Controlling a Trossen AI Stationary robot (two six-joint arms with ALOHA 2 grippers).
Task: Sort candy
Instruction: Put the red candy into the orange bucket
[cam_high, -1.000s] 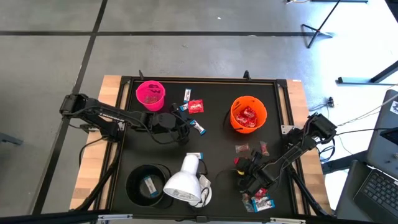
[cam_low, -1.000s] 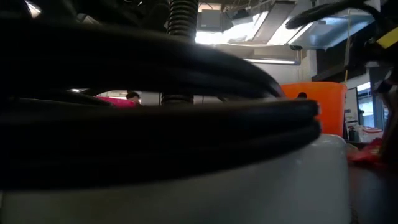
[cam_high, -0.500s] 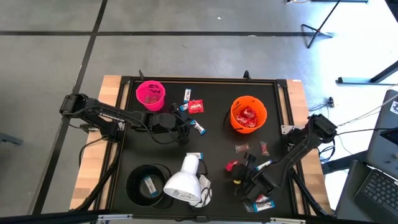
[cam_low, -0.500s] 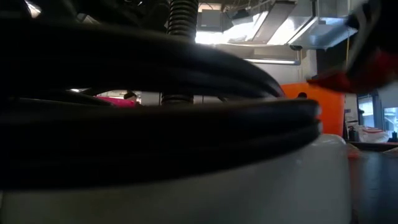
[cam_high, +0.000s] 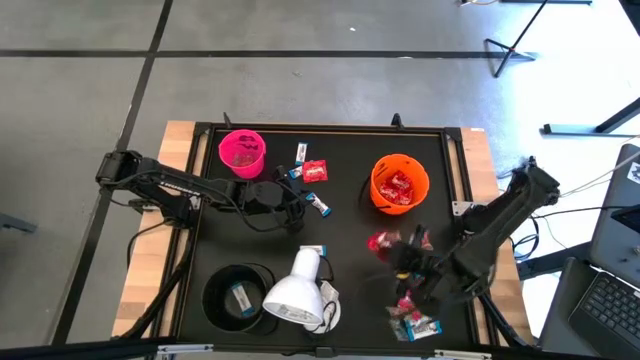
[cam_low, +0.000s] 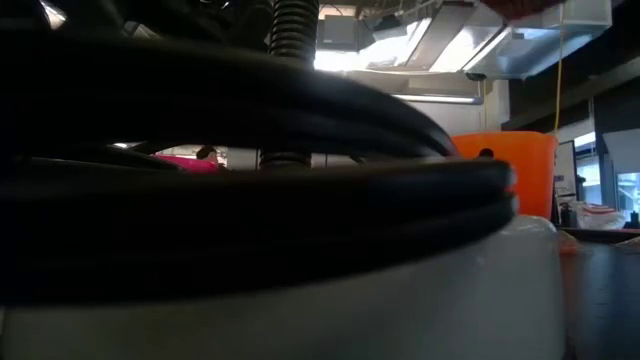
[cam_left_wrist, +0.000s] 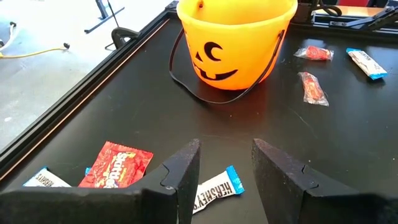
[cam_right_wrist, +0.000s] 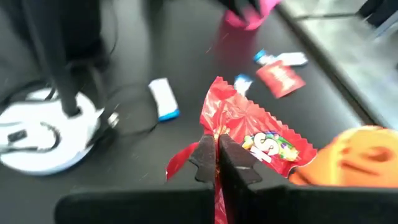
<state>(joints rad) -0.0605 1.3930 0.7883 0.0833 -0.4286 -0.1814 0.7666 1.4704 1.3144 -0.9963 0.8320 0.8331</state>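
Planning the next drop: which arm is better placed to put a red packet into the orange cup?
Right: its gripper holds a red crinkly packet near the orange pumpkin-face cup; the left gripper is open and empty.

Two slim matte-black jointed arms trailing looped black cables; left gripper (cam_left_wrist: 227, 177) has two broad, blunt dark fingers, right gripper (cam_right_wrist: 216, 163) two narrow black ones

On the desk (cam_high: 340, 215), the jack-o'-lantern bucket (cam_high: 399, 184) stood right of centre with packets inside. 2 cups (cam_high: 241, 152) (cam_high: 239, 295) sat at the left, far and near. The lamp head (cam_high: 297, 292) lay beside the near cup. Loose candy (cam_high: 416, 321) lay near the right front corner.
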